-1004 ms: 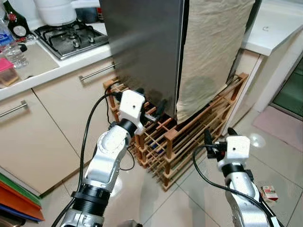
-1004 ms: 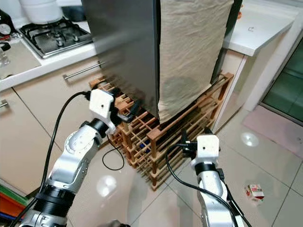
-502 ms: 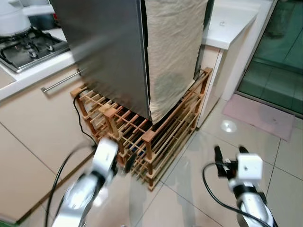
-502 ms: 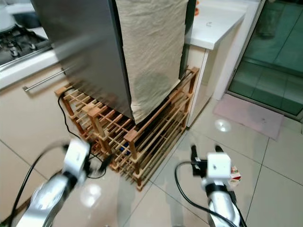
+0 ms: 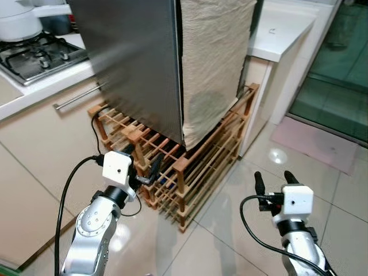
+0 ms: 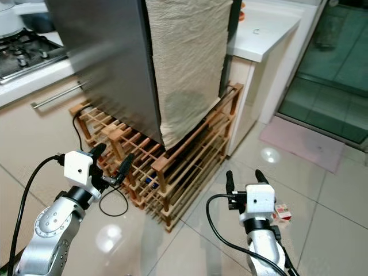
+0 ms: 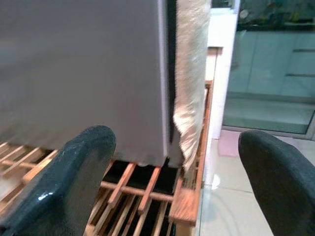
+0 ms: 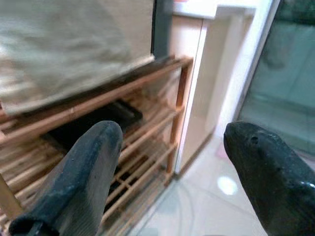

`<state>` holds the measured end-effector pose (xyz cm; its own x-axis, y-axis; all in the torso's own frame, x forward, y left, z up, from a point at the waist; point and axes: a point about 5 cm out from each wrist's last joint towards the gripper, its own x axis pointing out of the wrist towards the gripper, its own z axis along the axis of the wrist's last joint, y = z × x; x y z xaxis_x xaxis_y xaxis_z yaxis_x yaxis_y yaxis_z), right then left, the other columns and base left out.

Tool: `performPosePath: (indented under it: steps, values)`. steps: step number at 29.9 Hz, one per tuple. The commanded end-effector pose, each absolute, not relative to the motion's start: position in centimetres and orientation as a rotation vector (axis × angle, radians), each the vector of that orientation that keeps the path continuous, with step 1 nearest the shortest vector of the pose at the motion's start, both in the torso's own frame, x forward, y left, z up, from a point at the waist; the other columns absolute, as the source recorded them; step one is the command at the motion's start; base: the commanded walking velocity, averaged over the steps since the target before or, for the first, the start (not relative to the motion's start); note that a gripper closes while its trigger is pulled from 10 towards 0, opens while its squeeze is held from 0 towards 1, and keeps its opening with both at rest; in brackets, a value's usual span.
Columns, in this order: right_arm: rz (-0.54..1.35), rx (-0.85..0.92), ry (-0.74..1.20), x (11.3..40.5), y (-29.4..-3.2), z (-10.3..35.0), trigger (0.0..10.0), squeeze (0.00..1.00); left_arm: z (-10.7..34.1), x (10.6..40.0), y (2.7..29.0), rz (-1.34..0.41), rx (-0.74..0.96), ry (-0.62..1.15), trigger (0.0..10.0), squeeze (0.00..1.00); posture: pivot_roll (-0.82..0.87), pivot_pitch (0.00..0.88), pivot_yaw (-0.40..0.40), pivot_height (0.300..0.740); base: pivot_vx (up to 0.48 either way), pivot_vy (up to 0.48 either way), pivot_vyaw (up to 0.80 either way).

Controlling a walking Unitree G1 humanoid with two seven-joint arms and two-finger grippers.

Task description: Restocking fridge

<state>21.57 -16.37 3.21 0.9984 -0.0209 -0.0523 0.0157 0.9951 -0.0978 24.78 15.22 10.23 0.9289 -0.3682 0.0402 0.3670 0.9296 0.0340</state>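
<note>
We stand before the shut grey steel fridge (image 5: pixel 138 57), both pincers empty and spread.

From our left: the gas hob (image 5: pixel 43 54) sits on the white desk (image 5: pixel 40 86); the left pincer (image 5: pixel 141 167), fingers apart, hovers just beside the slatted wooden rack (image 5: pixel 172 167) under the fridge, whose side is draped with a beige cloth (image 5: pixel 215 57). The right pincer (image 5: pixel 270 179), also apart, hangs over the glossy tiled floor (image 5: pixel 230 218). A small red-and-white carton (image 6: pixel 280 213) lies on the tiles behind it. We judge the left fingers could snag the rack's slats or the black cable (image 5: pixel 95 129). The left wrist view reveals the dark door seam beside the cloth; the right wrist view shows a black tray (image 8: pixel 98 123) inside the rack.
</note>
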Motion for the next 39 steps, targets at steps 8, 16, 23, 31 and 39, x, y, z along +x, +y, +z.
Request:
performPosePath:
  steps: [8, 16, 23, 31, 39]
  values:
    - [0.047, -0.110, 0.084, 22.9, -8.0, 1.4, 10.0, 0.00, 11.4, 25.0, 14.1, -0.424, 0.034, -0.075, 10.0, 0.00, -0.09, 0.000, 0.058, 0.740, 0.462, 0.000, 0.00]
    - [0.056, -0.123, 0.047, 23.9, -5.2, 2.2, 10.0, 0.00, 11.9, 25.2, 13.4, -0.455, 0.044, -0.086, 10.0, 0.00, -0.09, 0.000, 0.055, 0.740, 0.465, 0.000, 0.00]
    - [0.026, -0.132, -0.009, 23.9, -8.0, 2.5, 10.0, 0.00, 12.6, 25.9, 13.3, -0.442, 0.033, -0.105, 10.0, 0.00, -0.10, 0.000, 0.058, 0.740, 0.335, 0.000, 0.00]
    - [0.023, -0.132, -0.023, 24.1, -8.2, 3.0, 10.0, 0.00, 13.8, 26.6, 13.1, -0.441, 0.018, -0.131, 10.0, 0.00, -0.09, 0.000, 0.056, 0.740, 0.000, 0.000, 0.00]
    - [0.024, -0.126, -0.033, 24.3, -8.4, 3.5, 10.0, 0.00, 15.2, 28.2, 12.4, -0.470, 0.014, -0.136, 10.0, 0.00, -0.10, 0.000, 0.064, 0.740, 0.000, 0.000, 0.00]
